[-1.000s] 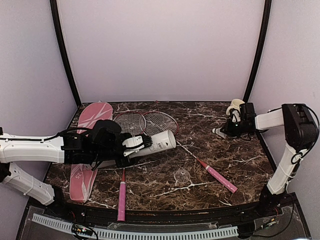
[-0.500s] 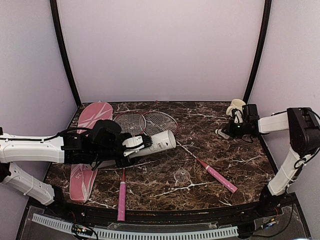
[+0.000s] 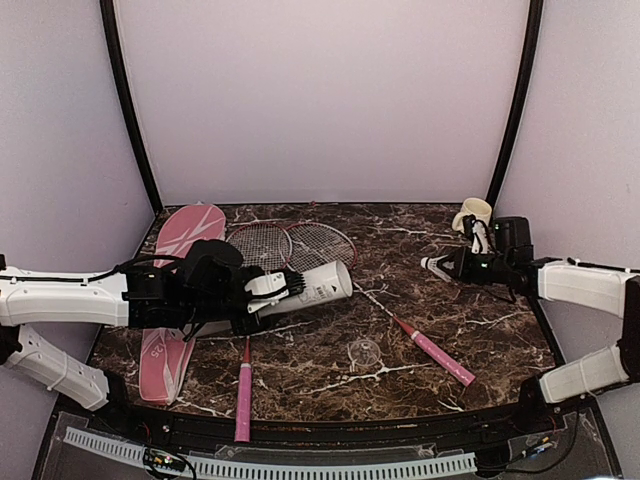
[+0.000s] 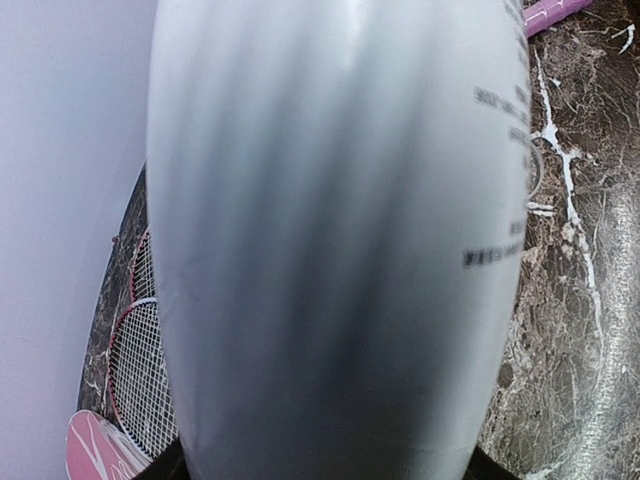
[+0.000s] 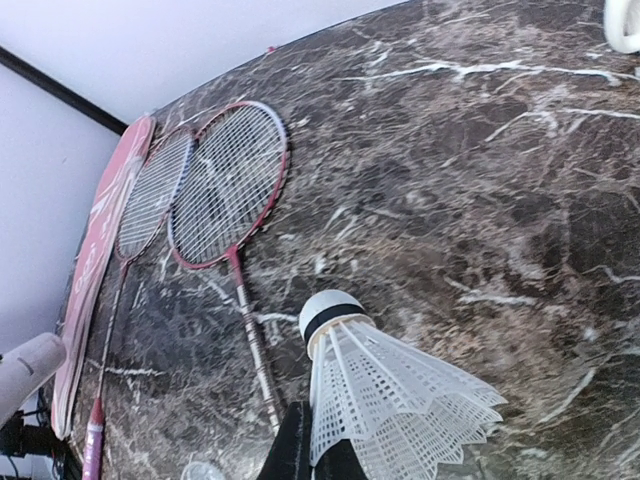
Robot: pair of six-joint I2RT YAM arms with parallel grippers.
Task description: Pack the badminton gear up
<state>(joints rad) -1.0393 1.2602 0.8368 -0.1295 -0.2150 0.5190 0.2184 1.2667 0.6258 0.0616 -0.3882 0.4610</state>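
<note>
My left gripper (image 3: pixel 262 292) is shut on the white tube (image 3: pixel 312 284), holding it tilted with its end toward the middle of the table. That tube (image 4: pixel 330 250) fills the left wrist view. Off the marble near the right edge, my right gripper (image 3: pixel 455 266) is shut on a white shuttlecock (image 3: pixel 436 265), pinching the skirt of the shuttlecock (image 5: pixel 400 400) with the cork pointing left. Two red-rimmed racquets (image 3: pixel 262 245) (image 3: pixel 320 243) lie with overlapping heads at the back. Their pink handles (image 3: pixel 243 392) (image 3: pixel 440 358) point toward the front. The pink racquet cover (image 3: pixel 190 228) lies at far left, partly under my left arm.
A cream mug (image 3: pixel 472 212) stands at the back right, just behind my right gripper. A small clear cap (image 3: pixel 365 351) lies on the marble table (image 3: pixel 480 320) between the two handles. Dark posts and pale walls close in the back and sides.
My right gripper has swung from beside the mug toward the table's middle, carrying the shuttlecock, and its arm has risen higher. The left arm and tube have not moved.
</note>
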